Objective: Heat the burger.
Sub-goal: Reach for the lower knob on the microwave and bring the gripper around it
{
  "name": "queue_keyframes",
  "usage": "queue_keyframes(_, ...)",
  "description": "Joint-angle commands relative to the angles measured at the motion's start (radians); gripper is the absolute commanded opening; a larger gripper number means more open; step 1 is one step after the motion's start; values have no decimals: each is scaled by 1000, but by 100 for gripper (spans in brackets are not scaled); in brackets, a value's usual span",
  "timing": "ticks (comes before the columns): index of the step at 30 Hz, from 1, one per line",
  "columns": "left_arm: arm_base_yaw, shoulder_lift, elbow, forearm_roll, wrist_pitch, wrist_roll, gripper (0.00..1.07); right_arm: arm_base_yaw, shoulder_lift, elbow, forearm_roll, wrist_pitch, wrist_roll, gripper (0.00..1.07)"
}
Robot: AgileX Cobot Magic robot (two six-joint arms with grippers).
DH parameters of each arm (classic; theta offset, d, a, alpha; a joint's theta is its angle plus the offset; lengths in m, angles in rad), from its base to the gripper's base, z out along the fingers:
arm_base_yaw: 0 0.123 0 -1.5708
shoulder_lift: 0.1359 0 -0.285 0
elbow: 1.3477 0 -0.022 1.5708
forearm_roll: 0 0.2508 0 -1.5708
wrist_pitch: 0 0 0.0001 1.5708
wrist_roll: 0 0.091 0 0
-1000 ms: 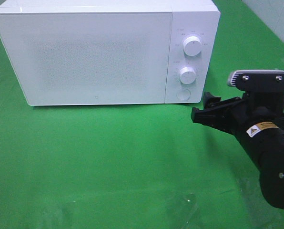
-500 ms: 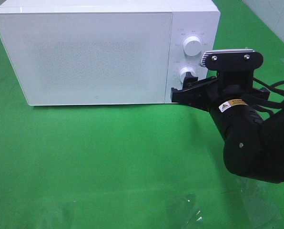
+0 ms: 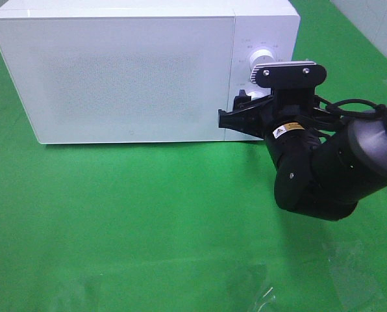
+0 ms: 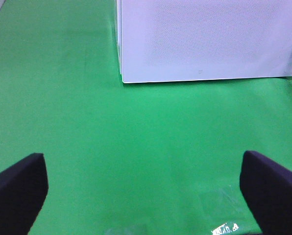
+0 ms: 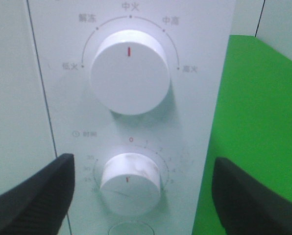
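The burger is out of view. The white microwave (image 3: 128,71) stands at the back of the green cloth with its door closed. My right gripper (image 3: 236,114) is up against its control panel and covers the lower knob in the exterior view. In the right wrist view the right gripper (image 5: 143,169) is open, one black finger (image 5: 33,196) on either side of the lower timer knob (image 5: 131,181), with the power knob (image 5: 130,72) above. My left gripper (image 4: 146,196) is open over bare cloth, well in front of the microwave (image 4: 205,39).
A round button (image 5: 131,229) sits below the timer knob. A scrap of clear plastic (image 3: 258,286) lies on the cloth near the front edge. A pale tiled wall (image 3: 375,19) borders the back right corner.
My right arm has swung left and inward, from the cloth right of the microwave to its control panel. The left gripper stays open.
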State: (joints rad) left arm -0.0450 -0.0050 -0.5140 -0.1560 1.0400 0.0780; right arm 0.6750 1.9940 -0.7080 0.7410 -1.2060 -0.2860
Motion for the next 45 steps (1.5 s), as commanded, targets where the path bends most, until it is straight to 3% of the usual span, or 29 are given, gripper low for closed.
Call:
queue_keyframes(1, 1, -25, 4, -5, -7, -4, 100, -16, 15, -24, -39, -17, -10, 73)
queue_keyframes(17, 1, -18, 4, -1, -7, -4, 100, -73, 141, -123, -82, 25, 31, 73)
queue_keyframes(36, 1, -18, 4, 5, -7, -4, 100, -58, 86, -120, -82, 23, 15, 73)
queue_keyframes(45, 1, -18, 4, 5, -7, -4, 100, -35, 81, -120, -81, 8, 16, 69)
